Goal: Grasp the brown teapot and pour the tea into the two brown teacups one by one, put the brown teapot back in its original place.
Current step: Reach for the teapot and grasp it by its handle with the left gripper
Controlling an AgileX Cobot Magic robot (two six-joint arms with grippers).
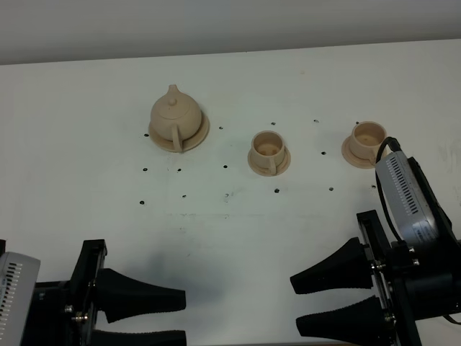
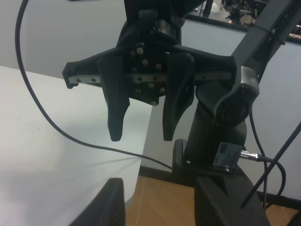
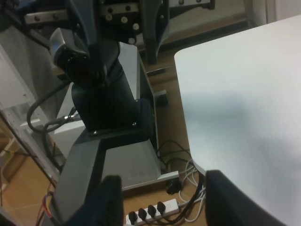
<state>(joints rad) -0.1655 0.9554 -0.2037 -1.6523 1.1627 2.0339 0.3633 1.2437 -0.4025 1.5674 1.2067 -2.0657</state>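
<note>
Since brown teapot (image 1: 175, 115) rests on saucer (image 1: 204, 132), handle facing me, I read left fingers (image 1: 137, 299), right fingers (image 1: 335, 271) spread, empty, ready.

From my left gripper (image 1: 184, 318) the white tabletop (image 1: 72, 180) runs open up to the pale tan round-bellied ceramic teapot (image 1: 175, 114), whose loop handle faces me (no obstacle close around it). To its right a small pale tan cylindrical teacup (image 1: 268, 148) and the twin cup (image 1: 369, 137) stand well apart, leaving passable gaps.

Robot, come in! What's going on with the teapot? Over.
Left gripper open, empty. Right gripper open, empty. Brown teapot sits on its saucer, untouched. Nothing between grippers and teapot.
</note>
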